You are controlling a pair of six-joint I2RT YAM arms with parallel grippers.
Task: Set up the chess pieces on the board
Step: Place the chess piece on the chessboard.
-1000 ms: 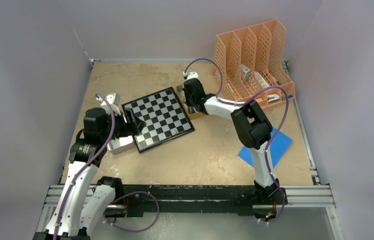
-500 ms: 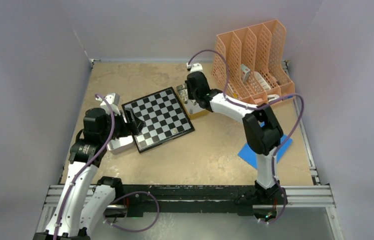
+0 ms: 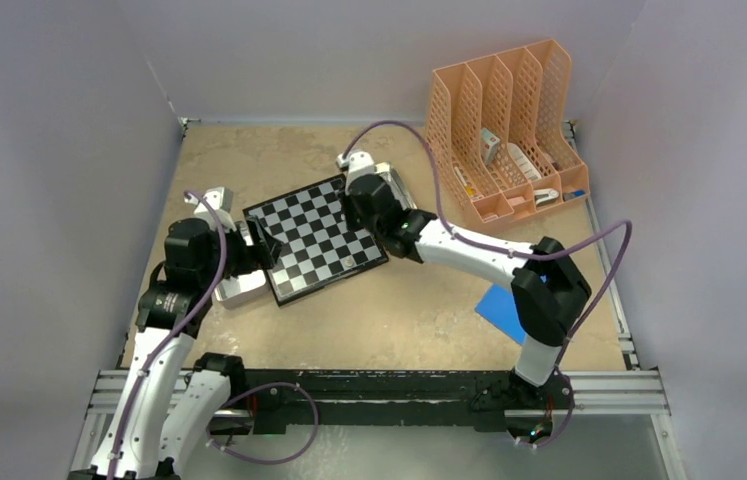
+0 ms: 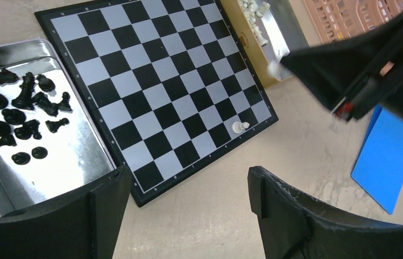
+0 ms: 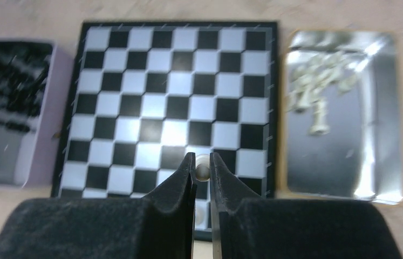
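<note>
The board (image 3: 319,238) lies tilted at the table's middle. My right gripper (image 5: 202,164) hovers over its right part, shut on a small pale chess piece (image 5: 202,166). From above, that gripper (image 3: 351,212) is by the board's far right corner. In the left wrist view the held piece (image 4: 273,67) shows at its tip. One pale piece (image 4: 238,127) stands on a square near the board's right corner. My left gripper (image 4: 188,183) is open and holds nothing, raised by the board's near left corner. Black pieces (image 4: 15,113) lie in a metal tray (image 4: 69,162); pale pieces (image 5: 318,86) lie in another tray (image 5: 382,135).
An orange file rack (image 3: 509,120) stands at the back right. A blue sheet (image 4: 388,156) lies on the table to the right of the board, partly under the right arm. Walls close in the table on three sides.
The right arm has swung left from the tray of pale pieces to above the board, its gripper shut on a pale piece. The left arm has not moved.
</note>
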